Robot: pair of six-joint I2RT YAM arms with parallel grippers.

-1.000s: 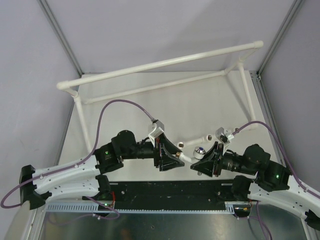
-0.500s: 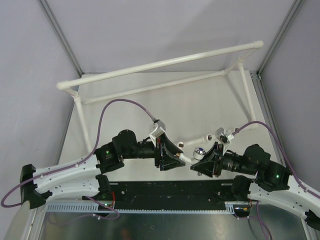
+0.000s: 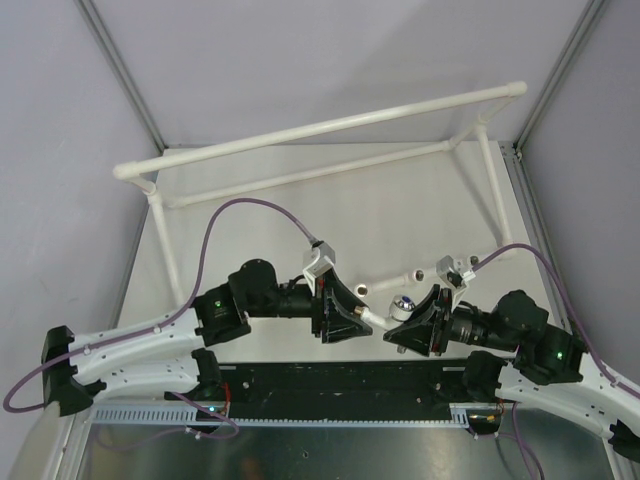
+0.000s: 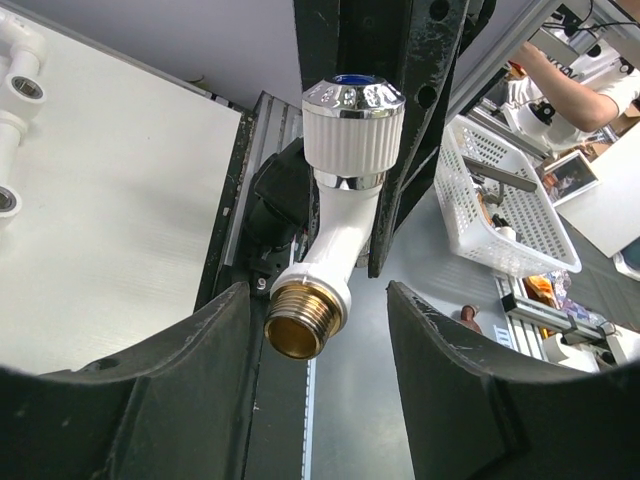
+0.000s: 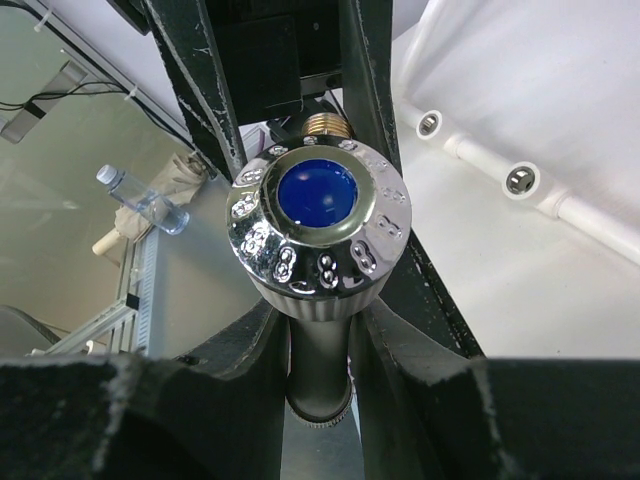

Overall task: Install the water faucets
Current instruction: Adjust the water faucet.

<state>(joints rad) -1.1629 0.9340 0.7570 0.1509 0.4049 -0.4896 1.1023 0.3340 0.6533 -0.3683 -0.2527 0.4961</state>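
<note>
One water faucet [image 3: 375, 316] hangs in the air between my two grippers, above the table's near edge. My right gripper [image 3: 393, 325] is shut on its white stem [image 5: 320, 375], just below the chrome knob with the blue centre [image 5: 318, 195]. The faucet's brass threaded end [image 4: 305, 322] points into my left gripper [image 4: 318, 300], which is open. That end lies close to one left finger [image 4: 190, 380] and clear of the other [image 4: 460, 380]. The white pipe piece with metal-threaded sockets [image 3: 398, 281] lies on the table just behind the grippers.
The long white pipe frame [image 3: 320, 128] stands across the back and both sides of the table. The black base rail [image 3: 340, 385] runs along the near edge. Off the table are a white basket [image 4: 500, 215] and a plastic bottle [image 5: 140, 200].
Both wrists and the faucet have shifted slightly to the right. The left jaws have narrowed a little around the brass end. The right grip has not changed.
</note>
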